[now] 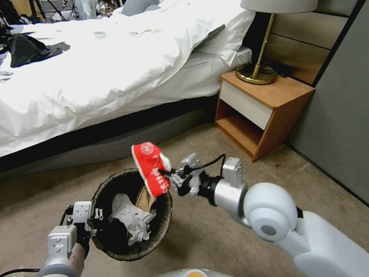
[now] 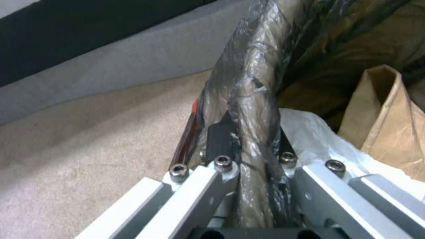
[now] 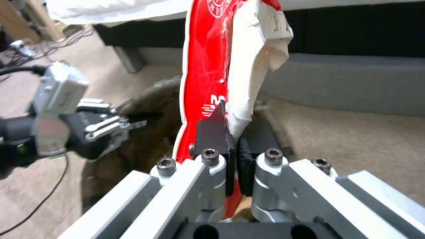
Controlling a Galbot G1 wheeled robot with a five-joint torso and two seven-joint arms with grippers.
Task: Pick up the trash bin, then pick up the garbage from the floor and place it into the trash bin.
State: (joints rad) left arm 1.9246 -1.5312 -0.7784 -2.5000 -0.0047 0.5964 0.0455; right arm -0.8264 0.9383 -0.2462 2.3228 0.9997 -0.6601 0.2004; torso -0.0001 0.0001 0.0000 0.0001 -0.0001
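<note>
Right gripper (image 1: 172,175) is clamped on a red-and-white snack packet (image 1: 151,168), pads pinched tight on the packet's torn edge. In the right wrist view the black fingertips (image 3: 215,131) press together with the packet (image 3: 212,66) sandwiched between them, its red face to one side and a white torn flap to the other. From my head camera the packet hangs just above the far-right part of the trash bin (image 1: 161,227) rim, tilted, its lower end over the bin's opening.

Left gripper (image 1: 89,219) grips the bin at its near-left rim. My left wrist view shows the jaws closed on the liner-wrapped rim (image 2: 250,99), one black pad (image 2: 220,136) outside and the other inside the wall. The bin sits tipped toward me, its mouth open to the head camera; whether its base touches the carpet (image 1: 215,231) I cannot tell.

Inside the bin: crumpled white tissue (image 1: 130,217) toward the near side, and brown paper (image 1: 143,198) behind it against the far wall. Both also appear in the left wrist view, white tissue (image 2: 318,139) just beside the rim and brown paper (image 2: 389,113) beyond it.

Surroundings: the bed (image 1: 115,69) with white duvet runs across the far side, its dark base close behind the bin. A wooden nightstand (image 1: 265,111) stands to my right, well apart from the bin, with a brass lamp (image 1: 261,57) on top.
</note>
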